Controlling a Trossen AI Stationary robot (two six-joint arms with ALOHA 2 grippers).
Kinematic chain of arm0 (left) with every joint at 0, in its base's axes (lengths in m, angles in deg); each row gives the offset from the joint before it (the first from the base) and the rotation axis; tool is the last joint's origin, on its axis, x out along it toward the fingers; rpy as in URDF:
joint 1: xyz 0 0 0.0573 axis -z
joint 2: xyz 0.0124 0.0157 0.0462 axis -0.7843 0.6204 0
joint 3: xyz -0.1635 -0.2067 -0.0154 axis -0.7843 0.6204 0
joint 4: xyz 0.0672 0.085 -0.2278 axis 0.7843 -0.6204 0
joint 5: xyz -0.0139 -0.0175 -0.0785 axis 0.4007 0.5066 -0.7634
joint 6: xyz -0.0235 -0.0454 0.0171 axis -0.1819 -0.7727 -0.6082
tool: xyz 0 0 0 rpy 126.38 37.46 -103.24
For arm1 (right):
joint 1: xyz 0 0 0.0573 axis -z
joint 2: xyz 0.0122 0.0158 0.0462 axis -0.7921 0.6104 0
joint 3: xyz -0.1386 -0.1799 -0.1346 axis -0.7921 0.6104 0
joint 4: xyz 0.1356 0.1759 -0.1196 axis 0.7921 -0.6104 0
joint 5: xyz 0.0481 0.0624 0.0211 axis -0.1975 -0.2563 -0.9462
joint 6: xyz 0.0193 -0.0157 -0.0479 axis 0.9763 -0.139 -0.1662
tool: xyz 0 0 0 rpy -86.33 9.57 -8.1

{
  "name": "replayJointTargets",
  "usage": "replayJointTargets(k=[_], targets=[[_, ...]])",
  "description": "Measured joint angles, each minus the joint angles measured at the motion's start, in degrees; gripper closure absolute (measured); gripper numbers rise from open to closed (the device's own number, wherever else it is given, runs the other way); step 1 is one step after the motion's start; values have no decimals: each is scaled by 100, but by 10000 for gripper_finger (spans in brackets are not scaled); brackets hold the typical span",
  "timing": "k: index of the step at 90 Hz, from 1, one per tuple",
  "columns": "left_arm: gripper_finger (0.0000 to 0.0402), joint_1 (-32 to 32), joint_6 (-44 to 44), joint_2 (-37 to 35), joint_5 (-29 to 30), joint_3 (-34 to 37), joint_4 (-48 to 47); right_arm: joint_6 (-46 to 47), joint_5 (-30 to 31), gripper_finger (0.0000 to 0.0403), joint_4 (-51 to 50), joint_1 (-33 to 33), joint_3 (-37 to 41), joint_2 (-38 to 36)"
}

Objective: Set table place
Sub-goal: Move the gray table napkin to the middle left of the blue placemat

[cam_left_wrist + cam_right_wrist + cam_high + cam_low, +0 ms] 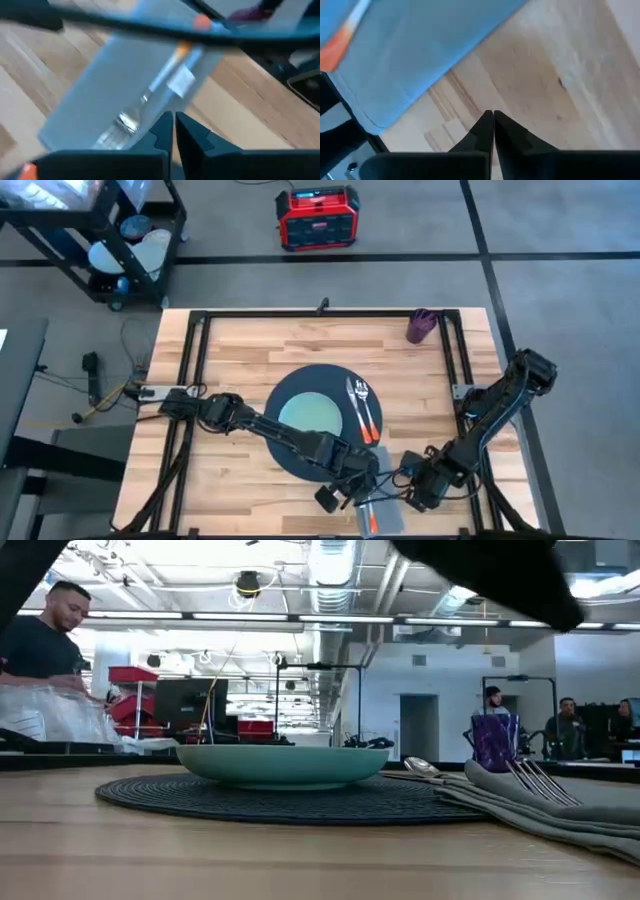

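Left arm reaches across the wooden surface [240, 350] from its left edge; left end effector [345, 490] sits low at the near edge, fingers [162, 132] pressed together, just over the grey napkin [375, 510], nothing clamped. A utensil with an orange handle [150, 95] lies on that napkin. The round dark placemat [300, 380] is mid-surface, green plate [312, 415] on it, orange-handled knife and spoon [362, 408] lying on the mat's right part. Right end effector [418, 485] is just right of the napkin, near the edge, fingers [485, 131] closed together, empty. Purple cup [421, 326] stands at the far right.
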Motion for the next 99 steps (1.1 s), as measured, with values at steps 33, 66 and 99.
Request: replayJointTargets(k=[33, 66, 99], targets=[[401, 48, -336, 471, -362, 24, 731, 568, 1432, 403, -2217, -420, -833, -1773], [401, 47, -600, 538, -288, 20, 677, 2957, 2401, 403, -5418, -1565, -1487, -2732], [402, 80, -675, 583, -136, 9, 1382, 4086, 2114, 403, -5513, -2509, -1500, -2613]])
